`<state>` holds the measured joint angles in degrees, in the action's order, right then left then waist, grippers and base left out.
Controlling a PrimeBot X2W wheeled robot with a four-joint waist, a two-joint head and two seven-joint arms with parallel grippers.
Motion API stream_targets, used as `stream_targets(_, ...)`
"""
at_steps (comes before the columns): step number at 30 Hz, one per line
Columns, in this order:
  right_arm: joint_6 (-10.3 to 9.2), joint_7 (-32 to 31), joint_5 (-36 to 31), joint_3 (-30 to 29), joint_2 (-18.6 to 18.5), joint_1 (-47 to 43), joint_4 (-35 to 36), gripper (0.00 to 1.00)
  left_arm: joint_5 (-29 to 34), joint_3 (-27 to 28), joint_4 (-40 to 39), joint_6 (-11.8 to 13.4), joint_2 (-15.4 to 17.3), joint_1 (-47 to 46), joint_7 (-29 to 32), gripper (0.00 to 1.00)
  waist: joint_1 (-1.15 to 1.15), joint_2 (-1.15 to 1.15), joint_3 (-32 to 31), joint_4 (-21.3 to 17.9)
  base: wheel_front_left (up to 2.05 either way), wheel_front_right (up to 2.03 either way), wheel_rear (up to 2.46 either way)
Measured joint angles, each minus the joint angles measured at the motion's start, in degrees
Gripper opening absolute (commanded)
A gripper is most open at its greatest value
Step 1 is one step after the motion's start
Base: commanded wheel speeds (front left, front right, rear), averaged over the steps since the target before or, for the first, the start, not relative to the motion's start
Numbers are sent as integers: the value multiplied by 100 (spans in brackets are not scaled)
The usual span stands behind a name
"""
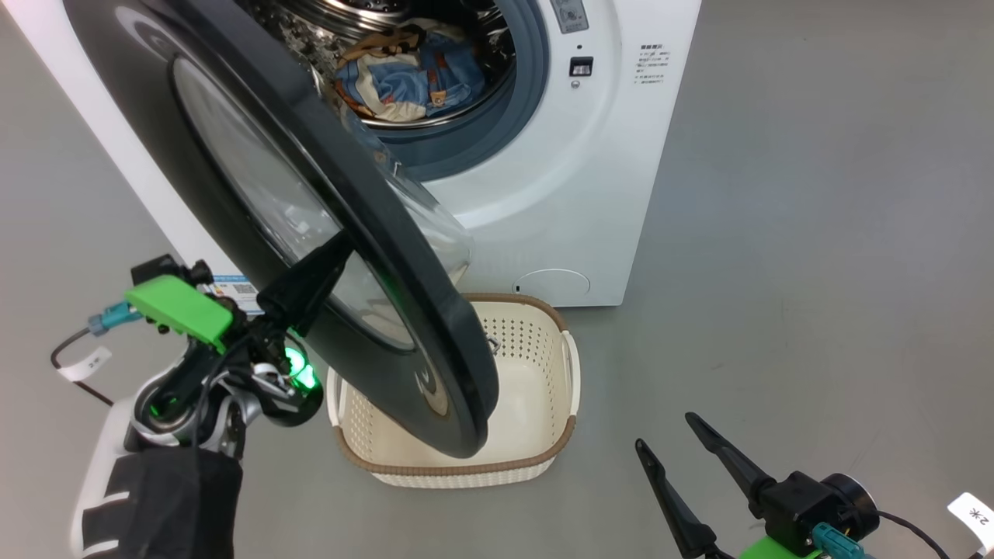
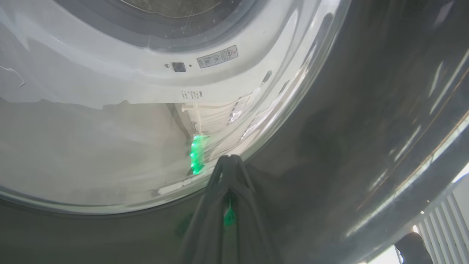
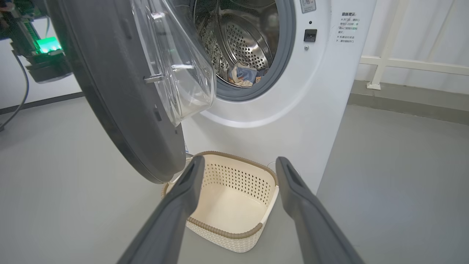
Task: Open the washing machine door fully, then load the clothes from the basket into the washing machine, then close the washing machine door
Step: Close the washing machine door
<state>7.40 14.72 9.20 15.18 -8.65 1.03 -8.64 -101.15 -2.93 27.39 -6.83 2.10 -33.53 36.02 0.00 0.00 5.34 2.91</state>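
The big white front-loading washing machine (image 1: 543,194) stands on the grey floor (image 1: 815,272). Its round black-rimmed glass door (image 1: 256,194) hangs partly open over the small cream perforated plastic basket (image 1: 466,469), which sits on the floor just beside the machine's front. The light blue printed clothes (image 1: 419,78) lie inside the steel drum (image 3: 245,40). The left end effector (image 1: 334,248) is closed on nothing, its tips against the door's outer face. The right end effector (image 1: 666,432) is spread wide and holds nothing, near the basket.
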Motion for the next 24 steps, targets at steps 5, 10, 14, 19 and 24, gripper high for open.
stream_targets(5, 0, 0, -1, -19, 7, -1, 1, 100, -1, -89, 40, -2, -14, -56, -165, 0, 0, 0, 8, -4, 0, 0, 0)
stream_targets(10, 0, 0, 0, -37, 48, 0, 1, 100, 642, -186, -224, -8, 31, -34, -641, 0, 0, 0, 1, -38, 0, 0, 0)
stream_targets(14, 0, 0, 0, -79, 79, -2, 2, 100, 977, -257, -525, -7, 78, 115, -880, 0, 0, 0, -17, -61, 0, 0, 0)
stream_targets(19, 0, 0, -1, -147, 107, -23, 23, 100, 1736, -510, -1054, -8, 221, 563, -1454, 69, 0, 0, -37, -75, 0, 0, 0)
stream_targets(24, 0, 0, -1, -259, 116, -116, 44, 100, 2532, -893, -1490, -10, 465, 1021, -2061, 100, 0, 0, -65, -66, 0, 0, 0)
